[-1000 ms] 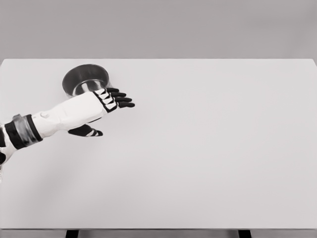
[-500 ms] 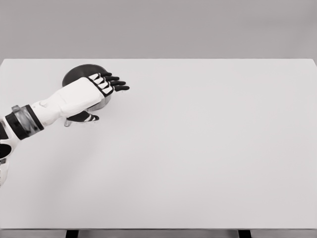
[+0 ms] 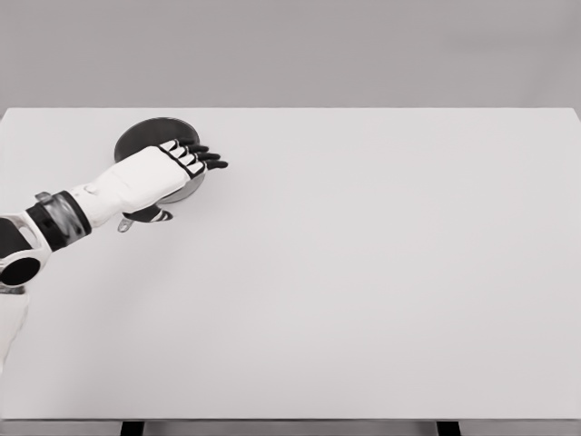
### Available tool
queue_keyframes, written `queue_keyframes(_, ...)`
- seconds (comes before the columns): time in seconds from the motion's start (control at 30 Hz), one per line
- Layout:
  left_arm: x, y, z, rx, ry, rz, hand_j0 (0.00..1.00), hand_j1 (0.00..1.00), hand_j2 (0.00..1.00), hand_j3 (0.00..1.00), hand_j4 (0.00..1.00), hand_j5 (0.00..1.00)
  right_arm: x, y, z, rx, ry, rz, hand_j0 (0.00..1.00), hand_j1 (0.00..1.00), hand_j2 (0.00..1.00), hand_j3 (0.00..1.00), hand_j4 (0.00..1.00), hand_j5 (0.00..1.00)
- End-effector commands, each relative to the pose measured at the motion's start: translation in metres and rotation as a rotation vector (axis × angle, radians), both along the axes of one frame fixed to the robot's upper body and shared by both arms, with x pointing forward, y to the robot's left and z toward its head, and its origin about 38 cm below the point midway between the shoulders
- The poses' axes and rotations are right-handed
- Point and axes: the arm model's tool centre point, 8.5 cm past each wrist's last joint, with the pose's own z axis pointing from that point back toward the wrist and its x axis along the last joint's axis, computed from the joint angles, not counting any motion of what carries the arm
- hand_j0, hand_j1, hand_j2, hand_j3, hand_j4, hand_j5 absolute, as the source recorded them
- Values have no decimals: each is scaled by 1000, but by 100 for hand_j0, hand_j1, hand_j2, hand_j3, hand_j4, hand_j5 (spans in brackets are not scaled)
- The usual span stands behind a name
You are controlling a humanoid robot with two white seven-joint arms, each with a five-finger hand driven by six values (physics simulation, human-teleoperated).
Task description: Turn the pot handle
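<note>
Reaching my left hand (image 3: 163,173) over the metal pot (image 3: 141,138) at the white table's (image 3: 363,272) far left, fingers (image 3: 204,156) extended, holding nothing, handle end (image 3: 124,224) peeking below my wrist.

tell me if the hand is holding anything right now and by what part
Cannot be told. The left hand lies over the pot with fingers extended past its right rim; its palm hides any contact. The handle pokes out below the wrist, ungrasped.

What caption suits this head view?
Left hand reaches over a metal pot on a white table.
</note>
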Motion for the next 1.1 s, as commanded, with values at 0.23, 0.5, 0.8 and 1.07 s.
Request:
queue_keyframes(0.23,4,4,-4,33,-45,42,100,100,100,100,100,100,0,0,0,0,0,0,100,100,100,100,100,100)
queue_keyframes(0.5,11,6,-19,17,-39,75,100,100,100,100,100,100,0,0,0,0,0,0,100,100,100,100,100,100)
queue_keyframes(0.8,9,9,-21,27,-36,77,100,100,100,100,100,100,0,0,0,0,0,0,100,100,100,100,100,100)
queue_keyframes(1.07,3,10,-25,29,-24,59,100,100,100,100,100,100,0,0,0,0,0,0,100,100,100,100,100,100)
